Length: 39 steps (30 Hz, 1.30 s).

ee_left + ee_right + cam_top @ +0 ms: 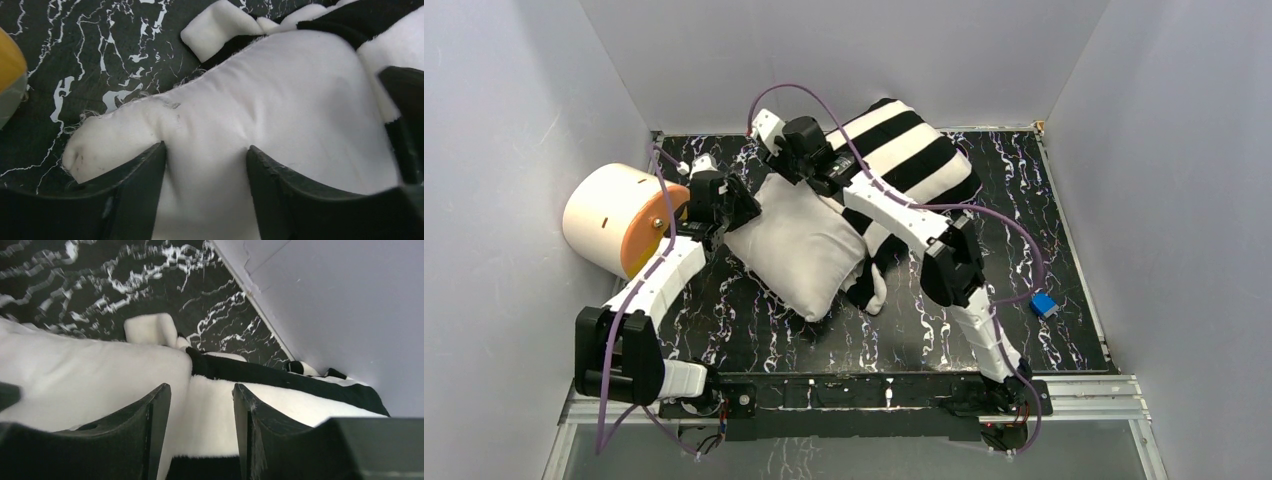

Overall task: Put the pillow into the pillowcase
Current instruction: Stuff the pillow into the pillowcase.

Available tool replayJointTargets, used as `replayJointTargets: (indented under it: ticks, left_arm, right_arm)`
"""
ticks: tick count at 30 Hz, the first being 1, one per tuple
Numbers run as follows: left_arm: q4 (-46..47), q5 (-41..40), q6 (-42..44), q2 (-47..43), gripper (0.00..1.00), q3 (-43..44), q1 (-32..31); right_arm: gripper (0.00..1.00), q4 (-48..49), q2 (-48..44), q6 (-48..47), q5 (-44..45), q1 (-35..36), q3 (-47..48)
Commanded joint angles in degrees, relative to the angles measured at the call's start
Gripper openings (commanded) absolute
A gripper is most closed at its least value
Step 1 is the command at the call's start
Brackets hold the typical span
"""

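Observation:
The white pillow lies on the black marbled table, its far right part inside the striped pillowcase. My left gripper is at the pillow's left corner. In the left wrist view it stands open, its tips pressed onto the white pillow, with the pillowcase beyond. My right gripper is at the pillow's far edge by the case's mouth. In the right wrist view it is open over the line where the pillow meets the fuzzy pillowcase.
A cream cylinder with an orange face lies at the table's left edge, close to the left arm. A small blue object lies on the table at the right. Grey walls enclose the table on three sides.

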Motion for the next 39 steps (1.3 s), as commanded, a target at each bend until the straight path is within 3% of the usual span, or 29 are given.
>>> replayJointTargets:
  ticks: [1,5,6,8,12,14,20,25,30,35,39]
  left_arm:
    - [5.53,5.70,-0.34,0.95,0.47,-2.74,0.13]
    - [10.15,9.50,-0.04,1.86,0.05,-5.22,0.13]
    - [11.16,10.22,0.00,1.81,0.00,-5.66,0.13]
    - [12.34,11.28,0.01,2.05,0.00,-5.87,0.13]
    - [13.81,11.98,-0.18,2.84,0.00,-5.52,0.14]
    - [16.99,12.73,-0.40,2.98,0.00,-6.33,0.13]
    - [21.41,15.04,-2.25,6.48,0.00,-4.62,0.13]
    - [23.72,16.04,-4.82,7.62,0.00,-3.01,0.13]
    - [24.77,15.97,-6.00,8.20,0.00,-2.99,0.07]
    - [26.00,16.23,-6.93,8.53,0.00,-3.58,0.08]
    - [26.08,16.49,-7.57,9.19,0.00,-3.85,0.05]
  right_arm:
    - [0.59,-1.13,5.20,-6.57,1.18,-1.41,6.82]
    - [0.56,1.09,8.54,-9.63,1.27,-2.10,7.91]
    - [0.53,1.93,9.31,-10.87,2.07,-2.08,8.39]
    - [0.45,3.19,11.17,-13.30,2.78,-2.08,9.98]
    - [0.09,2.94,11.75,-14.30,-1.11,-1.58,13.00]
    - [0.00,2.51,8.74,-11.66,-5.72,-0.91,11.83]
    - [0.00,0.35,-3.47,0.49,-24.94,0.12,3.84]
    - [0.00,0.79,-4.76,8.70,-38.75,1.12,0.07]
    - [0.00,14.17,-8.44,19.54,-45.86,2.99,-10.35]
    - [0.00,35.78,-14.23,33.39,-42.68,3.72,-31.58]
    - [0.00,44.79,-15.82,37.46,-37.40,6.19,-38.04]
